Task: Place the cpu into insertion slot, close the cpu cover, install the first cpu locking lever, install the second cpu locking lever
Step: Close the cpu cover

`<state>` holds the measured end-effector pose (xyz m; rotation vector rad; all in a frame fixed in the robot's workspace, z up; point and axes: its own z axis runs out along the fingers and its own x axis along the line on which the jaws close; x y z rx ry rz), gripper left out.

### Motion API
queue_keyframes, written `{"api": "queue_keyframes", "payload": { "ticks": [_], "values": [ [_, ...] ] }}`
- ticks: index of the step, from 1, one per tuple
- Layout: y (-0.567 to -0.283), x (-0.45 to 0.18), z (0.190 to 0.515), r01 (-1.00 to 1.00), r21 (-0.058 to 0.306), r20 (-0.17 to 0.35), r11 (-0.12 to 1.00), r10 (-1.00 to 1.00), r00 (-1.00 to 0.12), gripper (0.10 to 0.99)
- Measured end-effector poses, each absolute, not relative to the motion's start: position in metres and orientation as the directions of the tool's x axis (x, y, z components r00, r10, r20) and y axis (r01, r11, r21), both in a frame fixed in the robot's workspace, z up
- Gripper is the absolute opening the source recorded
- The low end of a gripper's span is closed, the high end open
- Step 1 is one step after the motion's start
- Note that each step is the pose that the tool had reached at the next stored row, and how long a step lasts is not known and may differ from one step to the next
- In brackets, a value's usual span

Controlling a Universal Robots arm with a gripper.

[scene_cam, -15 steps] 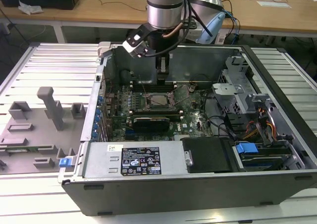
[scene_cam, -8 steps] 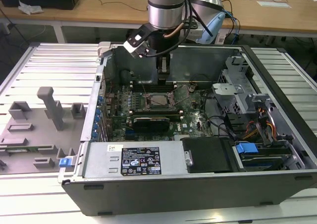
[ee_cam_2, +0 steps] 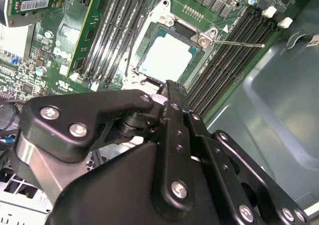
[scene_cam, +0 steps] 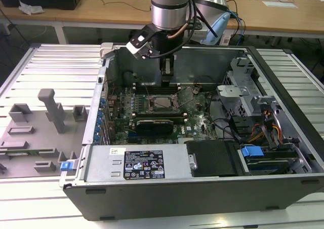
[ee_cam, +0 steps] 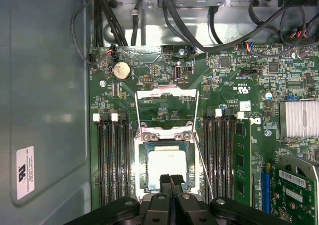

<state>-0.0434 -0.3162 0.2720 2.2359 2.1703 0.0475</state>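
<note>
Claw [ee_cam: 170,179] narrow: black fingertips pressed together, nothing gripped, hanging just over one edge of the small square silver-grey cpu [ee_cam: 167,166]. Chip sits flat inside the square silver-rimmed insertion slot [ee_cam: 139,160] on the green motherboard [ee_cam: 234,75]. Thin silver windowed cpu cover [ee_cam: 167,93] is swung open, hinged on the slot's side opposite the claw, not over the chip. One thin wire locking lever [ee_cam: 204,158] sticks out free beside the slot. Exterior view: arm reaches into the open grey computer case [scene_cam: 152,198] on the slatted metal bench [scene_cam: 50,62].
</note>
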Motion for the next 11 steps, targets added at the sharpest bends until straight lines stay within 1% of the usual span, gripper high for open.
{"api": "queue_keyframes", "payload": {
  "ticks": [11],
  "values": [
    [-0.316, -0.027, 0.272, 0.999, 0.039, 0.004, -0.030, 1.000, 0.030, 0.106]
  ]
}}
